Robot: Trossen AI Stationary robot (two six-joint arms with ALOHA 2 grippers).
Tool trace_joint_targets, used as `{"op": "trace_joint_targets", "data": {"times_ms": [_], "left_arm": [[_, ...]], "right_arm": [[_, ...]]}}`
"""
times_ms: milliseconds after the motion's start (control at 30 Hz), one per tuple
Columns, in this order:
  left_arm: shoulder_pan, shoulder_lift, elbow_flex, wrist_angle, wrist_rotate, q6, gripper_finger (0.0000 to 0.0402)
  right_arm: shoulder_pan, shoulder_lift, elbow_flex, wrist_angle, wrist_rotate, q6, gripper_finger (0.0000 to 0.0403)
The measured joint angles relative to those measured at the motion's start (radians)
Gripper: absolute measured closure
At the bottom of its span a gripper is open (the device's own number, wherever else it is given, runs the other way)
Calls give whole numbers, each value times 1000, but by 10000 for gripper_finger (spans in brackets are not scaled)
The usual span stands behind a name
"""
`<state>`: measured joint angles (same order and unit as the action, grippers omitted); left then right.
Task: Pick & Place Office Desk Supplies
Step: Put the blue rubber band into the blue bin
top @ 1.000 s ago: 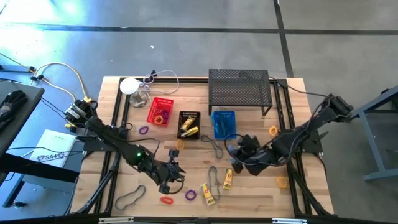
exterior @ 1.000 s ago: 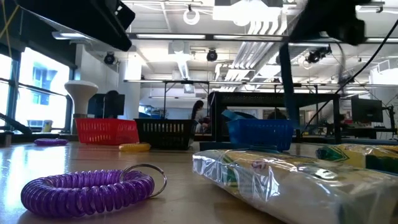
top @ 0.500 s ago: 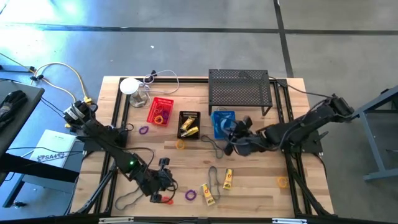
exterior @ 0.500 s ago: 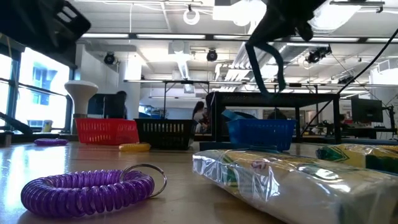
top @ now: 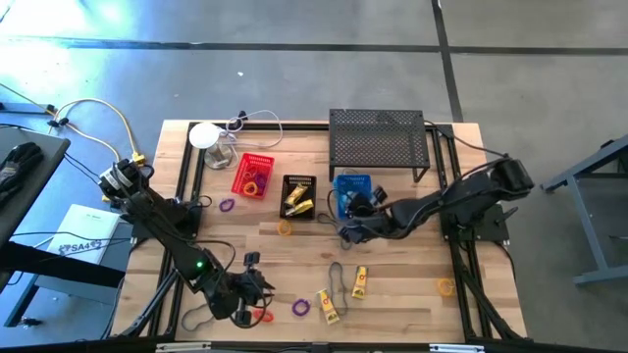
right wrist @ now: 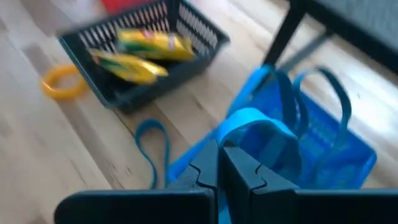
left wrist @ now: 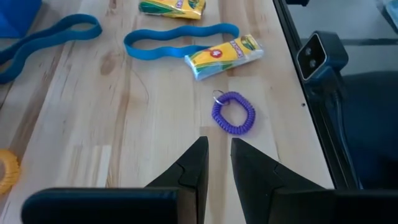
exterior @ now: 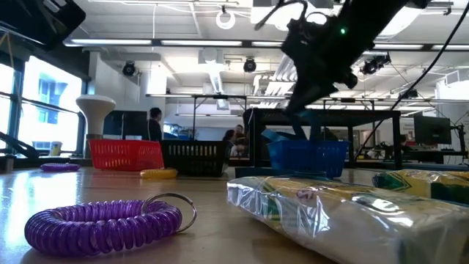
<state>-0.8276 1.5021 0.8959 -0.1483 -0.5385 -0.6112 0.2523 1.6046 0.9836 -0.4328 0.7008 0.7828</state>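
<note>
The right gripper [right wrist: 221, 163], fingers pressed together and seemingly pinching a blue rubber band [right wrist: 258, 134], hangs right over the blue basket [top: 353, 193], while the left gripper [left wrist: 217, 158], slightly parted, sits near the purple coil ring [left wrist: 234, 113].

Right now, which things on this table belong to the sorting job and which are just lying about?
Job: crayon packs, purple coil ring, blue band loops, red basket, black basket, blue basket.
Lying about: wire-mesh shelf, white lamp, cables.

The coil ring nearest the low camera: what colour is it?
Purple. The coil ring shows best in the low view, lying on the table.
</note>
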Motion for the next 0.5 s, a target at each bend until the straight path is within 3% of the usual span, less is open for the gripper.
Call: {"op": "trace_joint_targets", "data": {"times_ms": [200, 400, 500], "left_arm": [[0, 0, 0, 0, -1, -18, 337], [0, 0, 0, 0, -26, -33, 337], [2, 0, 0, 0, -26, -21, 337]], "right_arm": [[-37, 22, 0, -105, -26, 89, 400], [-126, 37, 0, -102, -36, 90, 400], [-164, 39, 0, -99, -115, 109, 400]]}}
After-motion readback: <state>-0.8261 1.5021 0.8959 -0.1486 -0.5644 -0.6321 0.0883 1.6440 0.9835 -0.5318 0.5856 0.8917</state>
